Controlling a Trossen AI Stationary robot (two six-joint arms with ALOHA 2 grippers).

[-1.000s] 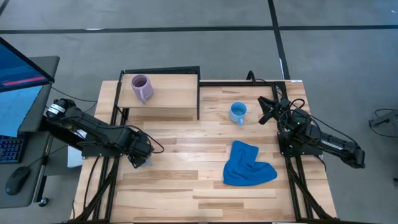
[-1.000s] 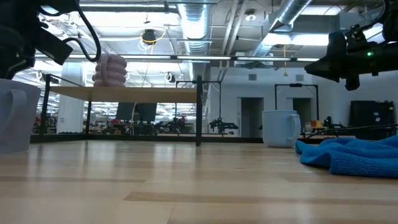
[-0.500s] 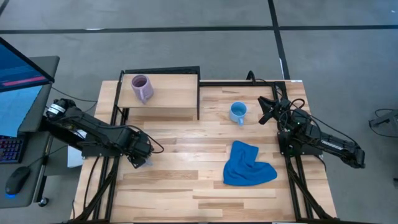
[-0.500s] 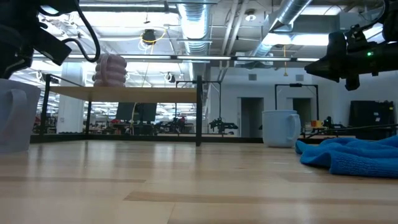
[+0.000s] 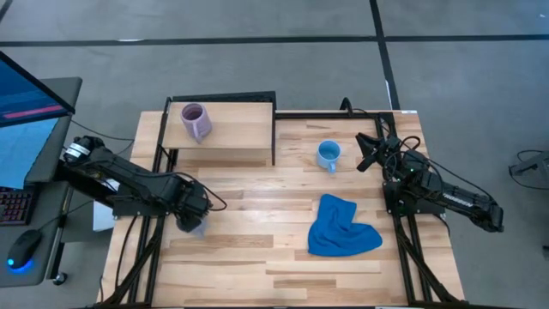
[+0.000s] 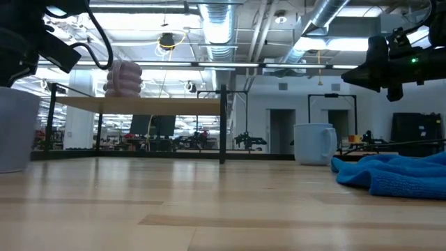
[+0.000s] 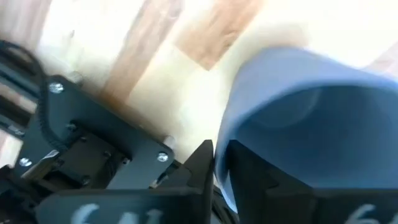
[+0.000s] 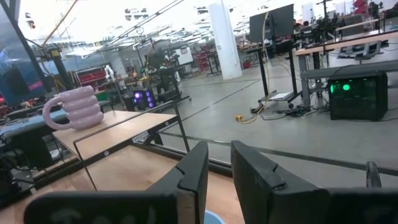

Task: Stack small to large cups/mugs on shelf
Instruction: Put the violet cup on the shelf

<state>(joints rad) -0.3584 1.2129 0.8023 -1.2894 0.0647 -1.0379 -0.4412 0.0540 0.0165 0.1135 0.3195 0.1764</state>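
Blue cloth (image 5: 340, 227) lower centre of bench (image 5: 257, 257), 3 mugs: purple mug (image 5: 196, 120) on shelf (image 5: 244, 129) upper left, light-blue mug (image 5: 328, 155) centre, grey-blue mug (image 7: 311, 124) clamped at rim by left gripper (image 5: 193, 216) fingers, right gripper (image 5: 367, 157) fingers slightly apart, empty.

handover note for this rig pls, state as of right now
Left hand: closed on the rim of the grey-blue mug, at the table's left side, mug on the tabletop.
Right hand: idle in the air at the right, empty, fingers slightly apart, just right of the light blue mug.
Purple mug: on the shelf, at its left end.
Blue cloth: on the table, untouched.
Done: one mug on shelf. Left: grey-blue and light blue mugs onto the shelf, stacked.
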